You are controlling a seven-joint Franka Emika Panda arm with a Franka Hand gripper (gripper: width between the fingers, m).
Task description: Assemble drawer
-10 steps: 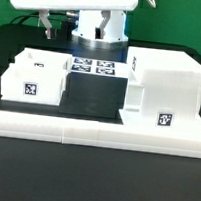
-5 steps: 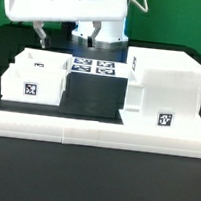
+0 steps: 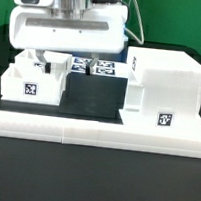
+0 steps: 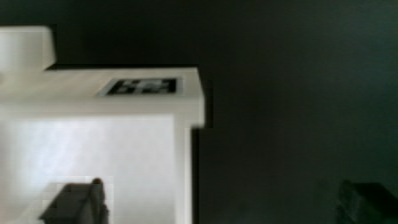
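A small white open drawer box with a black marker tag on its front stands at the exterior view's left. A bigger white drawer case stands at the right. My gripper hangs low over the back of the small box, open and empty. In the wrist view the gripper is open. One finger is over the white box, which carries a tag, and the other finger is over the dark table. The box's side edge lies between them.
The marker board lies between the two parts, partly hidden by my hand. A long white rail runs along the front of the table.
My hand has come down from high up to just over the small box. The parts have not moved.
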